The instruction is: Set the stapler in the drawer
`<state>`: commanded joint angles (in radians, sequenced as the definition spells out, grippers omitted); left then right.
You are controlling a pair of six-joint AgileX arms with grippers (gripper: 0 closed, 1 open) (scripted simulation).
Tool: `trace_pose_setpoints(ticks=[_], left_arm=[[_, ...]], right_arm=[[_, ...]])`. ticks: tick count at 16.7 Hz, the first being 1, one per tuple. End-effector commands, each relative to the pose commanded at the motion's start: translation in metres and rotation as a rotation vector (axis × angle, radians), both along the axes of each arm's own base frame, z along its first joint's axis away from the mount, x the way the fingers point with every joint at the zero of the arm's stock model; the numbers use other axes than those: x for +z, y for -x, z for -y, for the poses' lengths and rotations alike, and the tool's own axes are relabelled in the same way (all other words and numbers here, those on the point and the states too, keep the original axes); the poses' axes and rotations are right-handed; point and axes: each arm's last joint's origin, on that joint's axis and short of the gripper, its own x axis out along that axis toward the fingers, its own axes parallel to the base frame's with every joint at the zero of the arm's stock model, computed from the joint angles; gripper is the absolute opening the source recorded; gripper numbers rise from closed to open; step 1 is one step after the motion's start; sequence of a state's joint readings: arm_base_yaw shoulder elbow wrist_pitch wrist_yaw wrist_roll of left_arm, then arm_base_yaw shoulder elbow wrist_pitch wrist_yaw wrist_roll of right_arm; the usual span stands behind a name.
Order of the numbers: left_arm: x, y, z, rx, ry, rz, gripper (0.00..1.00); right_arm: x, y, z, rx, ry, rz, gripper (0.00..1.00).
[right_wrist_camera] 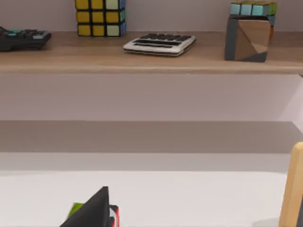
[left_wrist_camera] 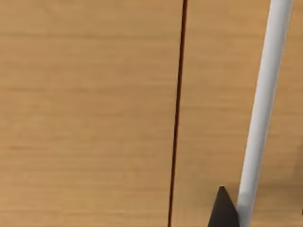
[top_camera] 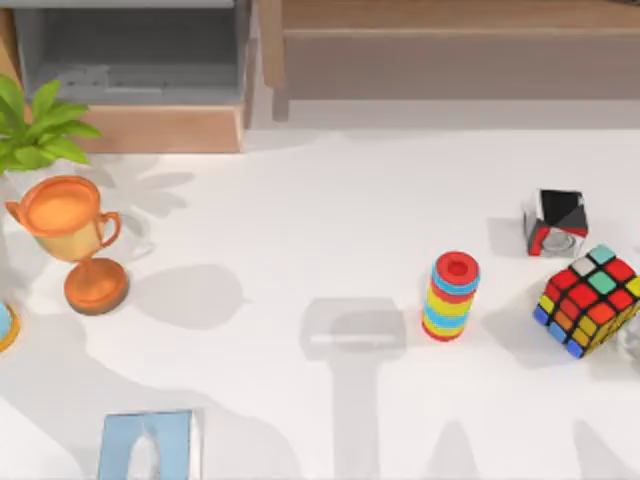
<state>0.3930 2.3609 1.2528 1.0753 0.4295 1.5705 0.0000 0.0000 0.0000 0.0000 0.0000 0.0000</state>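
Resting on the white table (top_camera: pixel 300 200) at far right: the stapler (top_camera: pixel 555 223), a blocky black body with a red band and a silvery metal part, just beyond the colour cube (top_camera: pixel 590 300) and well apart from the drawer (top_camera: pixel 130 60). Lying flat and held by nothing.

Standing open at far left: the drawer, with pale wood walls, a smooth grey floor and room to spare, apparently ready to take a drop from above. No stapler to be seen inside.

Pressed close to light wood grain split by a dark seam, beside a white bar: the left gripper (left_wrist_camera: pixel 222 210), judged to be near the cabinet front. Cannot tell whether that claw is wide or narrow. Same for the right arm's claw, facing the far shelf (right_wrist_camera: pixel 142 59) of cubes and keyboards: cannot tell.

Scattered between stapler and drawer: a ribbed stack of bright plastic rings (top_camera: pixel 451 296) near centre-right, a glossy orange trophy (top_camera: pixel 70 235) and a leafy green plant (top_camera: pixel 35 125) at left, a blue box (top_camera: pixel 148 445) at the near edge. Likely obstacles for any low carry across the table.
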Motion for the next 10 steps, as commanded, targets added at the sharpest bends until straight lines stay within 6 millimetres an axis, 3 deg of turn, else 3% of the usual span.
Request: trace_pose_setpoints(ticks=[4,10], left_arm=[[0.0,0.0,0.0,0.0,0.0,0.0,0.98],[0.0,0.0,0.0,0.0,0.0,0.0,1.0]], right_arm=[[0.0,0.0,0.0,0.0,0.0,0.0,1.0],[0.0,0.0,0.0,0.0,0.0,0.0,1.0]])
